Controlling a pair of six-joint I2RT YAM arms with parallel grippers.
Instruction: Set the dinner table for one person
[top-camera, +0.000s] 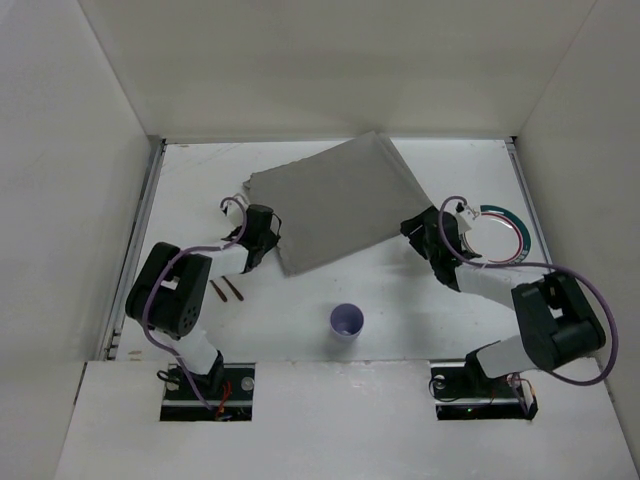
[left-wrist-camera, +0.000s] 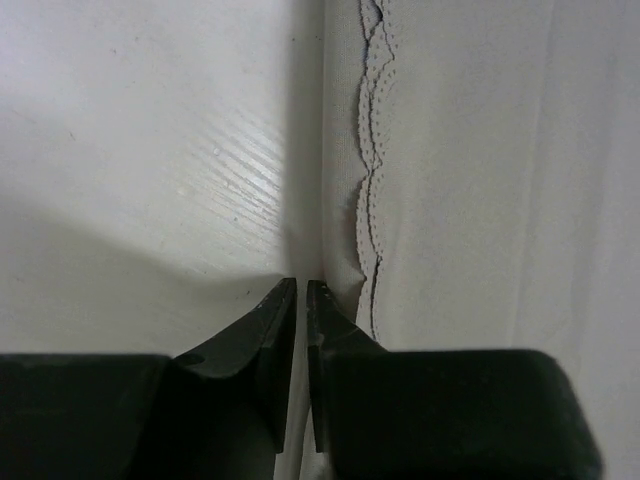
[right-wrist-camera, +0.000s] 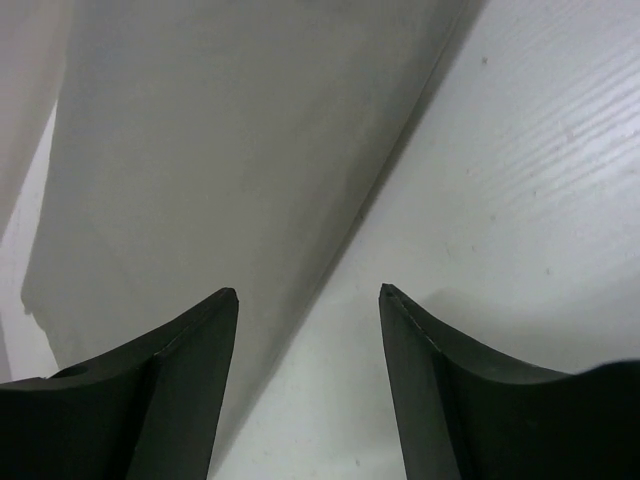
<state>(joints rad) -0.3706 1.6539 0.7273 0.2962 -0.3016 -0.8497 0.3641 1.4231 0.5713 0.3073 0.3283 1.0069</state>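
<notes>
The grey cloth placemat (top-camera: 335, 200) lies askew in the middle of the white dinner table (top-camera: 420, 310). My left gripper (top-camera: 268, 238) is at the placemat's left near edge. In the left wrist view its jaws (left-wrist-camera: 302, 285) are closed to a thin slit with the placemat's stitched hem (left-wrist-camera: 372, 200) running beside and behind the right finger. My right gripper (top-camera: 415, 228) is at the placemat's right corner. In the right wrist view it (right-wrist-camera: 308, 292) is open, with the placemat's edge (right-wrist-camera: 220, 150) running between the fingers above bare table (right-wrist-camera: 520, 180).
A purple cup (top-camera: 347, 320) stands near the front middle. Two brown sticks (top-camera: 228, 290) lie beside the left arm. A plate with a teal and red rim (top-camera: 512, 235) sits at the right, partly behind the right arm. White walls enclose the table.
</notes>
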